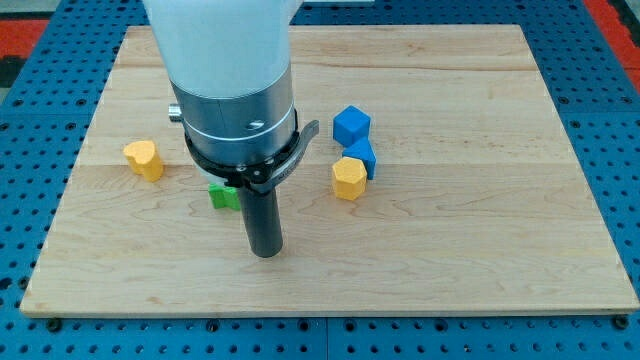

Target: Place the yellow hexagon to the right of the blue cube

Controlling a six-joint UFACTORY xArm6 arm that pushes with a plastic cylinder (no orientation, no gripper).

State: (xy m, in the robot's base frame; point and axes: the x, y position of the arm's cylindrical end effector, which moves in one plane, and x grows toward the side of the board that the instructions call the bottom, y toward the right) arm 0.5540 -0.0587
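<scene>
The yellow hexagon (348, 178) sits near the board's middle, touching the lower left of a blue block (362, 156). A blue cube (351, 125) stands just above that block. My tip (266, 250) is on the board to the lower left of the yellow hexagon, about a block's width or two away, touching no block. A green block (223, 195) lies just left of the rod, partly hidden by the arm. A second yellow block (144, 159) sits at the view's left.
The wooden board (480, 230) lies on a blue pegboard table. The arm's white and metal body (235, 90) covers the board's upper left middle and hides what is behind it.
</scene>
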